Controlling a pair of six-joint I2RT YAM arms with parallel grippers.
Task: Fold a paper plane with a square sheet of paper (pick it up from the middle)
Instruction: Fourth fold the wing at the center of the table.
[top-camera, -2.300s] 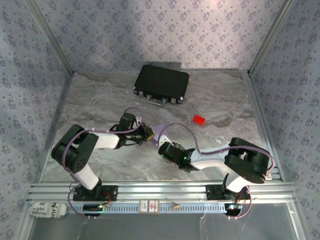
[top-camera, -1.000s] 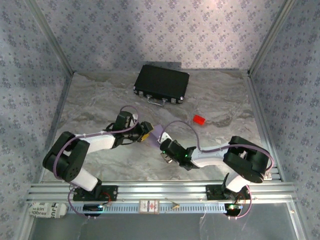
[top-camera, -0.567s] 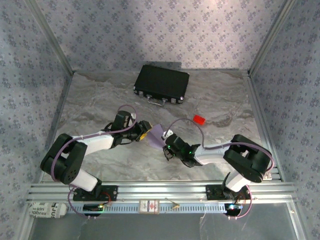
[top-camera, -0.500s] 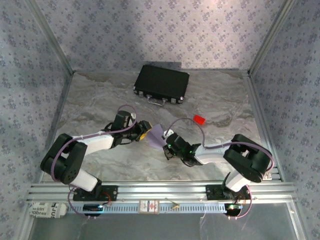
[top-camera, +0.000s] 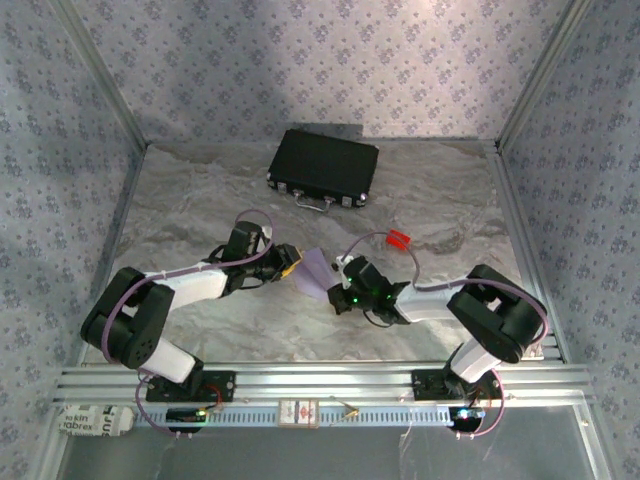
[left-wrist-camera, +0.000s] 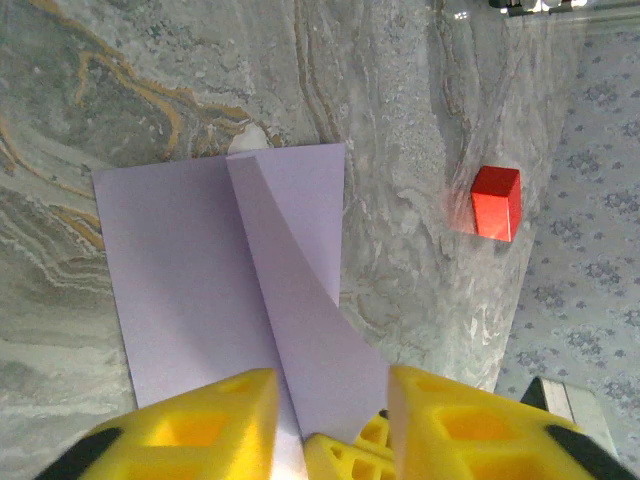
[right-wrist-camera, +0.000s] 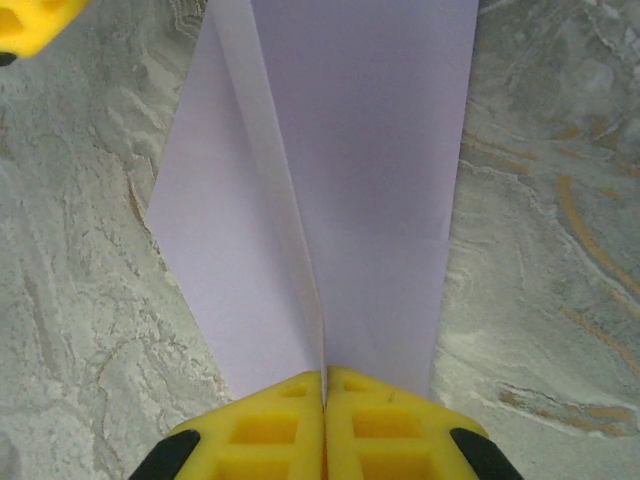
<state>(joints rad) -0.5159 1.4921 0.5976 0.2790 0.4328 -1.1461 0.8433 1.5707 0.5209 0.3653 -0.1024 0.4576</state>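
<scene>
The pale lilac sheet of paper (top-camera: 314, 266) lies part-folded on the marble table between the two arms. In the right wrist view a raised centre crease of the sheet (right-wrist-camera: 300, 200) runs into my right gripper (right-wrist-camera: 325, 376), whose yellow fingers are pressed together on it. My left gripper (left-wrist-camera: 330, 378) faces the other end of the sheet (left-wrist-camera: 190, 270); a lifted flap lies beyond its yellow fingers (left-wrist-camera: 200, 425), which stand apart. From above, the left gripper (top-camera: 290, 268) and right gripper (top-camera: 336, 285) meet at the paper.
A small red block (top-camera: 399, 238) sits on the table just right of the paper, also in the left wrist view as the red block (left-wrist-camera: 495, 202). A black case (top-camera: 322, 168) lies at the back. Metal frame rails and patterned walls bound the table.
The right wrist has shifted right and away from the near edge, its cable now arching toward the red block. The left arm stretched toward the paper earlier and has since stayed put.
</scene>
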